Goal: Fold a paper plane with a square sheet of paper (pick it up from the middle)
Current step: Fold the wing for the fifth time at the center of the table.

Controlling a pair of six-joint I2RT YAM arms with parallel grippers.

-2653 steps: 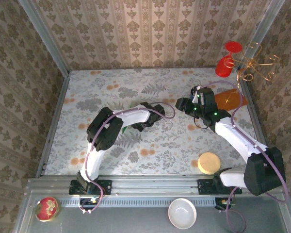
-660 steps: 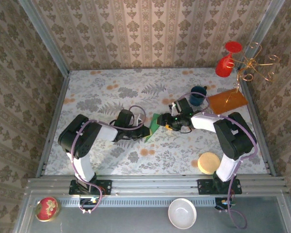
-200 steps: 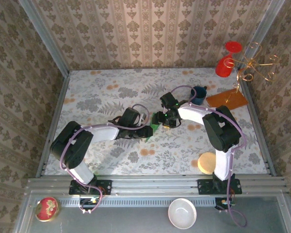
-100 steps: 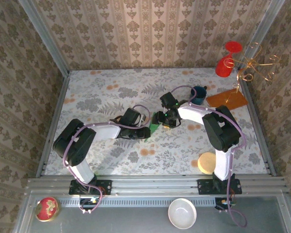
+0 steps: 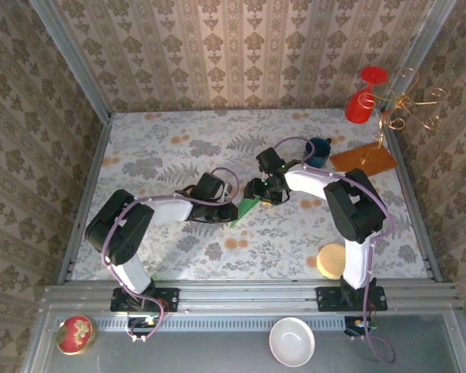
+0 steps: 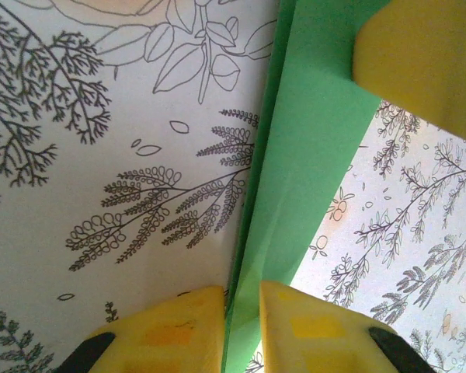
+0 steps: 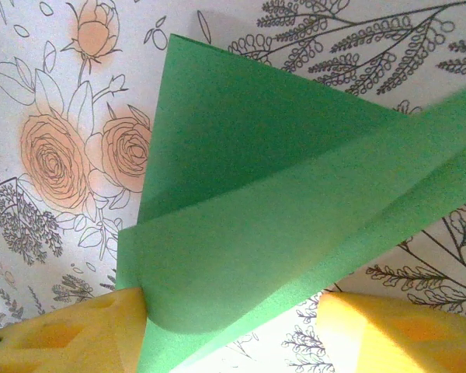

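The green paper, folded into a narrow pointed shape with a central ridge, lies mid-table between both grippers. My left gripper comes in from the left. In the left wrist view its yellow fingers stand close on either side of the paper's upright ridge, not yet pinching it. My right gripper hovers over the paper's far end. Its jaws stand wide open astride a raised flap that leans against its left finger. One right finger presses the paper.
A blue mug stands just behind the right arm, with an orange-brown board, a red glass and a gold wire stand at the back right. A tan disc lies front right. A white bowl sits on the near rail.
My left gripper's jaws have opened a little around the paper's ridge, and slightly more green now shows between the grippers. The right gripper has moved down and sideways, open.
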